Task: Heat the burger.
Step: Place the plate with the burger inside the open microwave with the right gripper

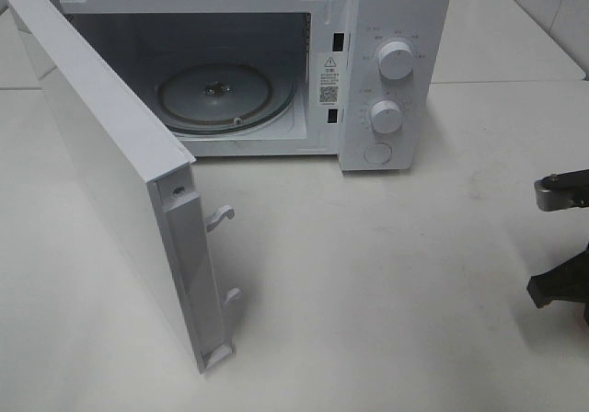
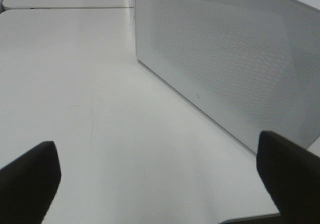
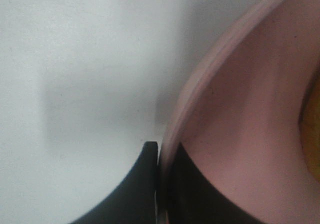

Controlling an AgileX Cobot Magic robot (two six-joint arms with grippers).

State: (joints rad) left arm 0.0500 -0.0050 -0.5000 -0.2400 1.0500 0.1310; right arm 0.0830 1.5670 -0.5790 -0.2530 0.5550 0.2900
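In the right wrist view my right gripper [image 3: 163, 160] is shut on the rim of the round pink plate [image 3: 240, 109], one black finger outside the rim and one inside. A golden-brown sliver at that view's edge is the burger [image 3: 313, 129] on the plate; the rest of it is out of frame. In the exterior high view only dark parts of the right arm [image 1: 561, 288] show at the right edge, and the plate and burger are out of view there. My left gripper [image 2: 156, 151] is open and empty above the table, facing the microwave door [image 2: 230, 59].
The white microwave [image 1: 391, 7] stands at the back of the white table [image 1: 396, 283]. Its door [image 1: 110, 164] is swung wide open towards the front left. The glass turntable [image 1: 216, 95] inside is bare. Two knobs [image 1: 396, 60] sit on the right panel.
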